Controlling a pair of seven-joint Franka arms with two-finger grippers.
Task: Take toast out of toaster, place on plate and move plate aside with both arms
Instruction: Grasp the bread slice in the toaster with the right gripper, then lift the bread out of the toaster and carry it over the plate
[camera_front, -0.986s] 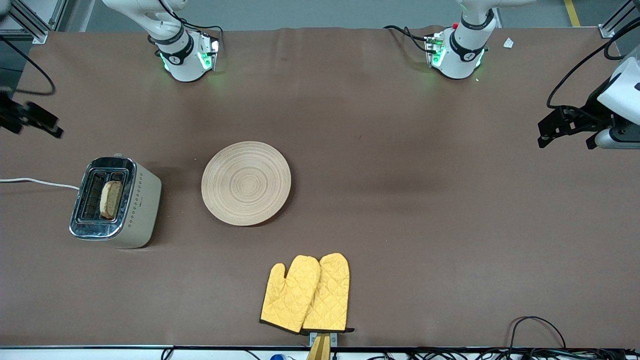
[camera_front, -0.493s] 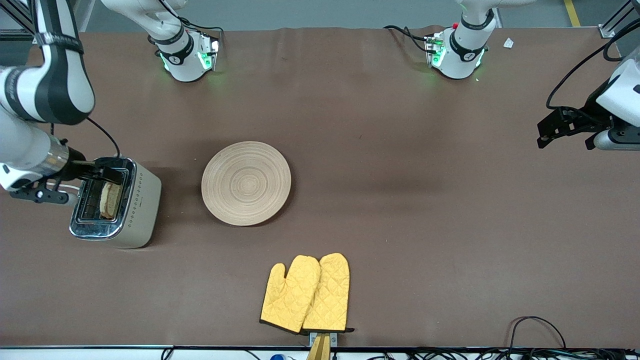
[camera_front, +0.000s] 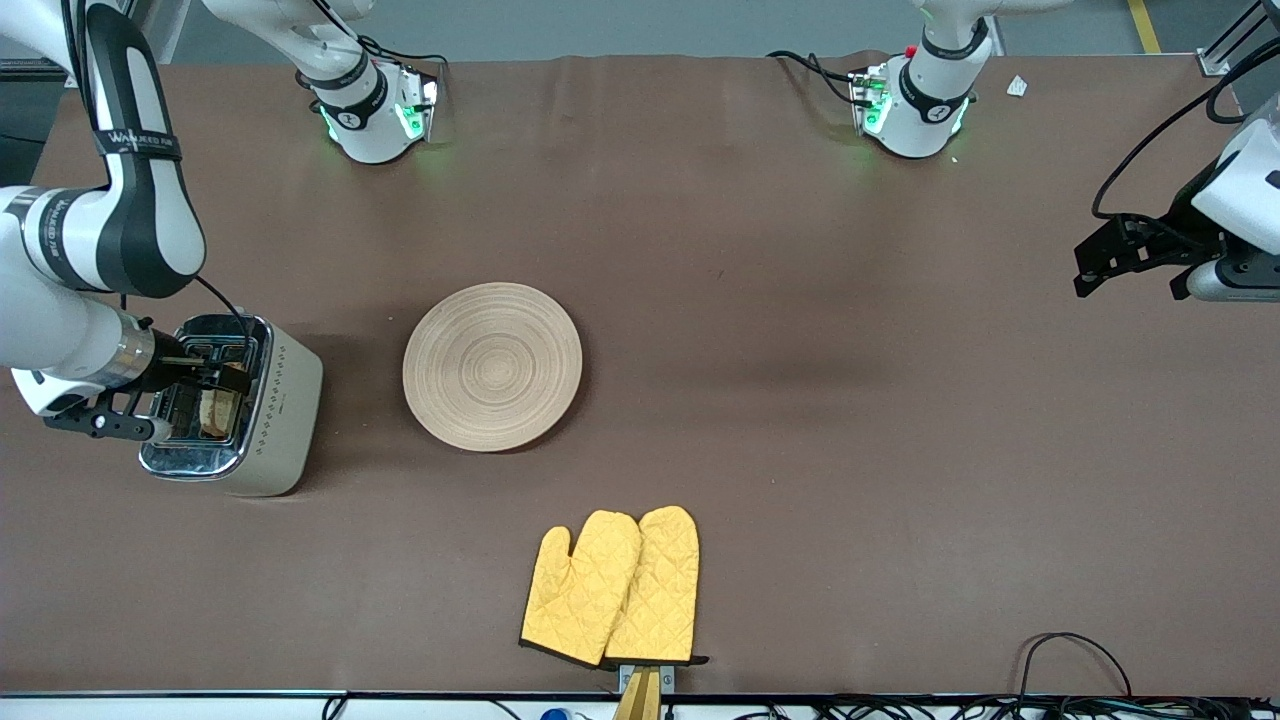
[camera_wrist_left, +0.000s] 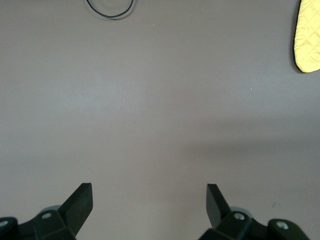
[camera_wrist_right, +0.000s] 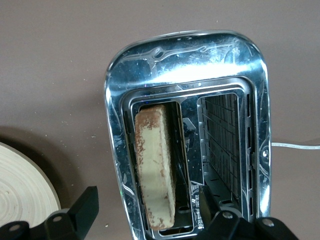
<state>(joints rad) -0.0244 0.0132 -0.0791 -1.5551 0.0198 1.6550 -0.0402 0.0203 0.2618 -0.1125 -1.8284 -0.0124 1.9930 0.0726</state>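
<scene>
The toast (camera_front: 216, 411) stands upright in a slot of the silver toaster (camera_front: 283, 398) at the right arm's end of the table. My right gripper (camera_front: 222, 378) is open just above the toaster top. In the right wrist view its gripper (camera_wrist_right: 147, 197) straddles the toast (camera_wrist_right: 156, 170), one finger outside the toaster (camera_wrist_right: 185, 55) wall and the other between the slots, touching nothing. The round wooden plate (camera_front: 492, 366) lies empty beside the toaster, and its rim shows in the right wrist view (camera_wrist_right: 20, 195). My left gripper (camera_front: 1100, 262) waits open and empty over the left arm's end (camera_wrist_left: 149, 200).
Two yellow oven mitts (camera_front: 612, 587) lie near the table's front edge, nearer the camera than the plate; one tip shows in the left wrist view (camera_wrist_left: 307, 35). A black cable loop (camera_wrist_left: 110, 10) lies on the table. The toaster's white cord (camera_wrist_right: 300, 146) trails off it.
My right arm swung in from the table's end and came down over the toaster, its open gripper now at the toast's slot. The left arm, plate and toast have not moved.
</scene>
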